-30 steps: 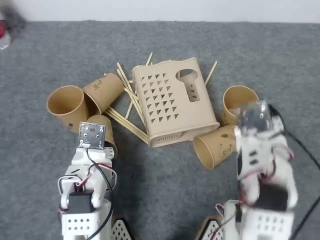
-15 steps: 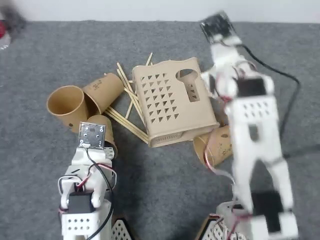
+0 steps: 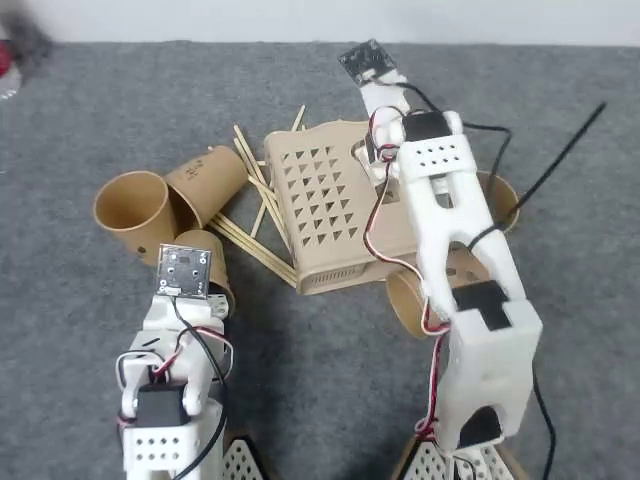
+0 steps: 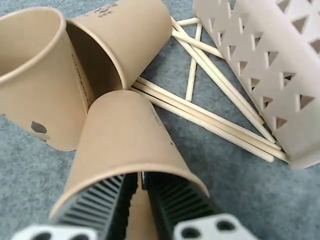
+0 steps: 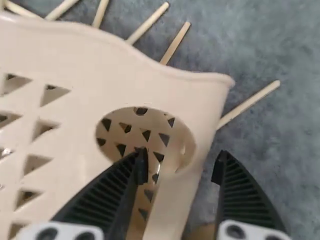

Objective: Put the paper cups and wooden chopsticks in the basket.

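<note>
The beige basket (image 3: 320,200) lies on its side mid-table. My right arm (image 3: 440,200) stretches over it. My right gripper (image 5: 177,167) is open, one finger at the basket's (image 5: 75,100) handle hole and the other outside its rim. Three paper cups lie to the basket's left (image 3: 130,210), (image 3: 208,180), (image 3: 205,250). Two more (image 3: 500,195), (image 3: 410,300) lie to its right, partly under the arm. Wooden chopsticks (image 3: 250,240) are scattered beside and behind the basket. My left gripper (image 4: 141,177) is shut, its tips at the mouth of the nearest cup (image 4: 125,140).
Grey carpet covers the table up to a white wall at the back. A red object (image 3: 5,60) sits at the far left edge. Black cables (image 3: 560,150) trail from the right arm. Bare carpet lies in front of the basket between the arm bases.
The right arm has swung from the near right side out over the basket, covering the cups there. The left arm has kept still.
</note>
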